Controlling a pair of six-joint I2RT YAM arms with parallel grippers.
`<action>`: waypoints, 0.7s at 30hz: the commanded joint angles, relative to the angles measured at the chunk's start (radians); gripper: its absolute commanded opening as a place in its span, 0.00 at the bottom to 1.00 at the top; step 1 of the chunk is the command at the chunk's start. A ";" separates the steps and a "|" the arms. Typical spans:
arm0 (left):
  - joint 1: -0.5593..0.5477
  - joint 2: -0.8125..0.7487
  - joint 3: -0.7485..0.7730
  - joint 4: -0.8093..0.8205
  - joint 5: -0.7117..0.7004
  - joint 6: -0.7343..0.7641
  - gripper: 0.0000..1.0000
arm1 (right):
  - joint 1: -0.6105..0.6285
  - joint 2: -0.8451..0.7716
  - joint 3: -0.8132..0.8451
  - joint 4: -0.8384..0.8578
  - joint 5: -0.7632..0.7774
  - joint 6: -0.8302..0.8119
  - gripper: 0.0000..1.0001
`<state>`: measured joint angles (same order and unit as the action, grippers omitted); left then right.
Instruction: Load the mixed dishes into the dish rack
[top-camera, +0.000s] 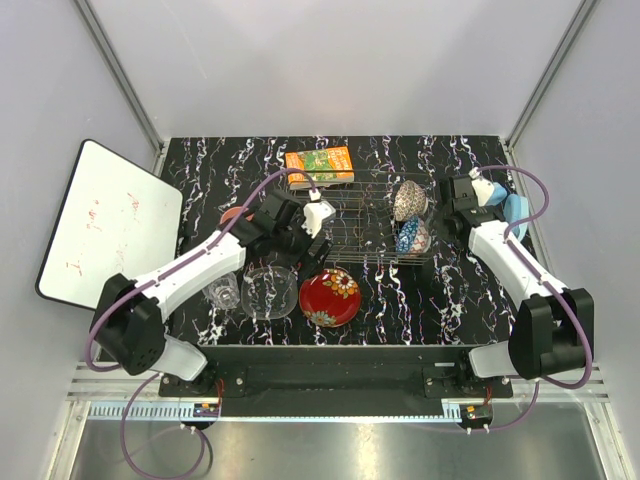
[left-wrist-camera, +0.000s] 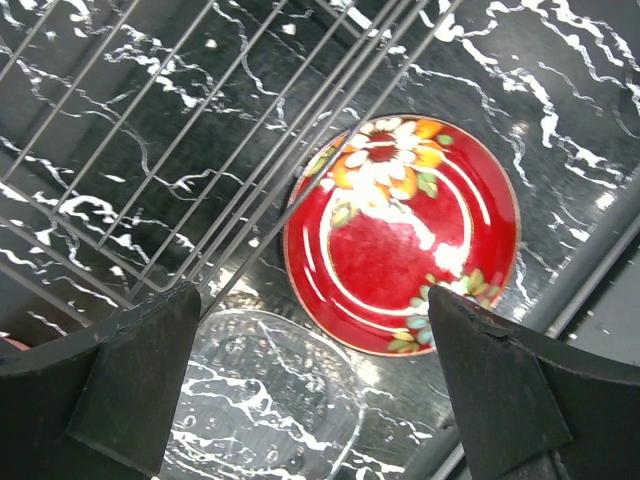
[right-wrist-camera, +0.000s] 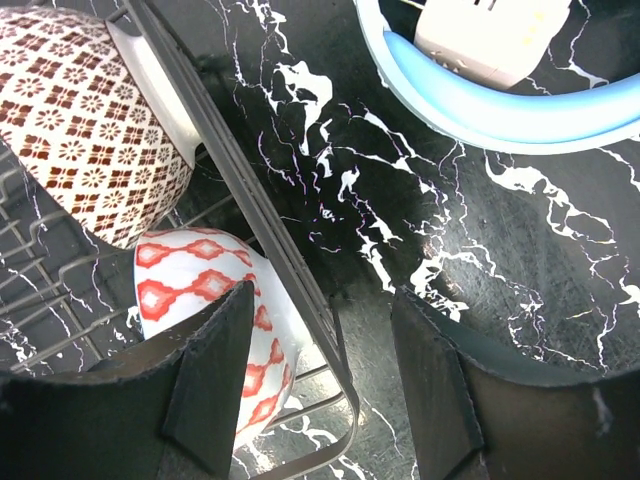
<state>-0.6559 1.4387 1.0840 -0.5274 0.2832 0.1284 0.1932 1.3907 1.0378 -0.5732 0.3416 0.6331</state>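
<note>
The wire dish rack (top-camera: 360, 215) stands mid-table. At its right end the brownish patterned bowl (top-camera: 407, 200) and the blue patterned bowl (top-camera: 412, 238) stand on edge. The red floral plate (top-camera: 329, 296), clear glass bowl (top-camera: 268, 292) and clear drinking glass (top-camera: 222, 292) lie on the table in front. The salmon-pink cup (top-camera: 232, 214) is half hidden behind my left arm. My left gripper (top-camera: 298, 238) is open and empty, hovering over the rack's front left corner (left-wrist-camera: 150, 230), the plate (left-wrist-camera: 400, 235) and the glass bowl (left-wrist-camera: 270, 400). My right gripper (right-wrist-camera: 325, 390) is open, straddling the rack's right rim (right-wrist-camera: 260, 220) beside both bowls.
An orange-green carton (top-camera: 320, 163) lies behind the rack. Blue headphones (top-camera: 515, 208) lie at the right, by my right wrist, and show in the right wrist view (right-wrist-camera: 500, 110). A white board (top-camera: 110, 225) leans at the table's left edge.
</note>
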 joint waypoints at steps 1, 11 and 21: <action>-0.011 -0.069 -0.030 -0.028 0.060 -0.021 0.99 | -0.005 -0.039 0.034 -0.002 0.036 0.002 0.65; -0.005 -0.054 0.092 -0.089 -0.202 0.048 0.99 | -0.003 -0.416 -0.102 -0.014 -0.258 0.007 0.69; 0.004 -0.020 0.312 -0.189 -0.409 0.120 0.99 | 0.285 -0.541 -0.390 0.188 -0.549 0.083 0.66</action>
<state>-0.6594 1.4456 1.3437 -0.6777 -0.0135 0.2070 0.3431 0.7616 0.7170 -0.4885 -0.0982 0.6731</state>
